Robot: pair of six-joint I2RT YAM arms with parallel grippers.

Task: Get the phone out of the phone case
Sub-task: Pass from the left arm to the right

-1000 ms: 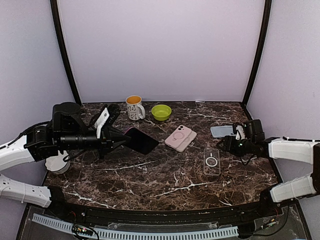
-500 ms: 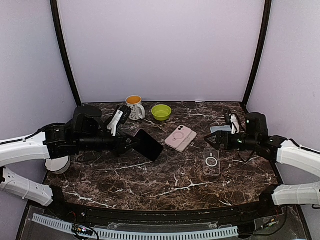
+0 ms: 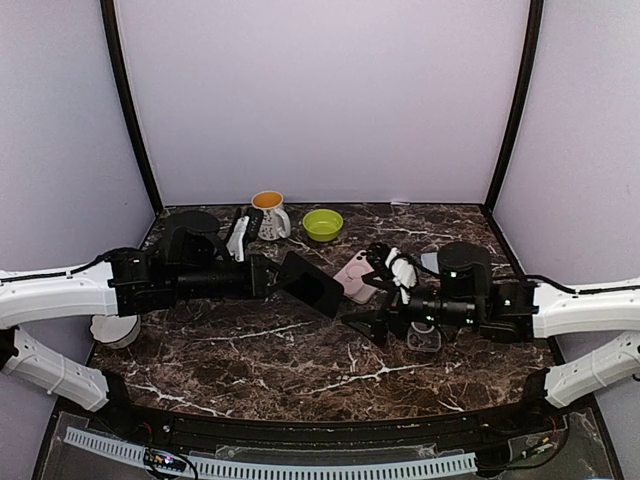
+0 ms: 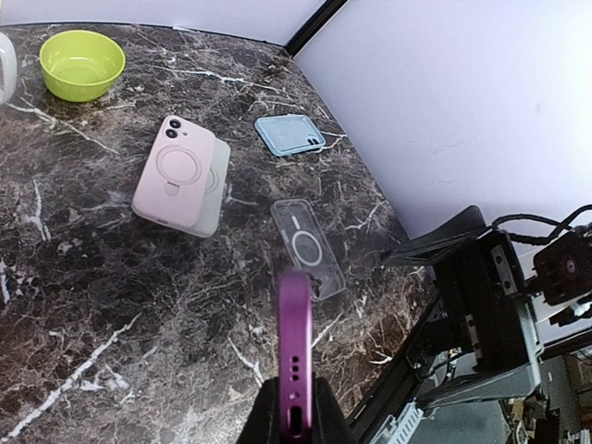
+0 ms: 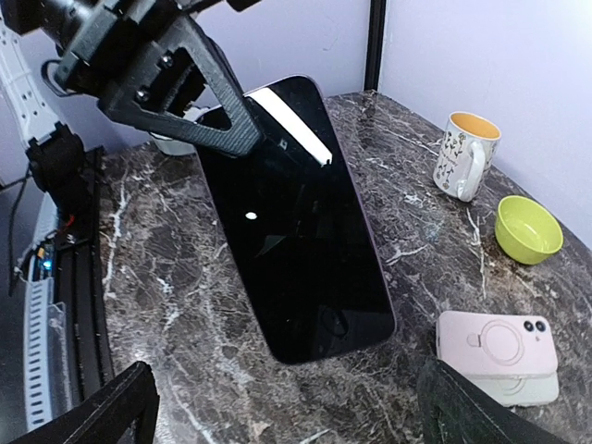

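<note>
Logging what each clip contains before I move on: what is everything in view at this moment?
phone: 1, black screen with a purple edge, held in the air over the table's middle
mug: 1, white with orange inside, back of the table
bowl: 1, lime green, right of the mug
pink case: 1, pink, table middle, back side up
clear case: 1, see-through, nearer and right of the pink case
blue case: 1, pale blue, right side towards the back
white round thing: 1, white, left table edge, partly hidden
table: 1, dark brown marble
left gripper: 1, black, shut on the phone
right gripper: 1, black, open, facing the phone's screen
</note>
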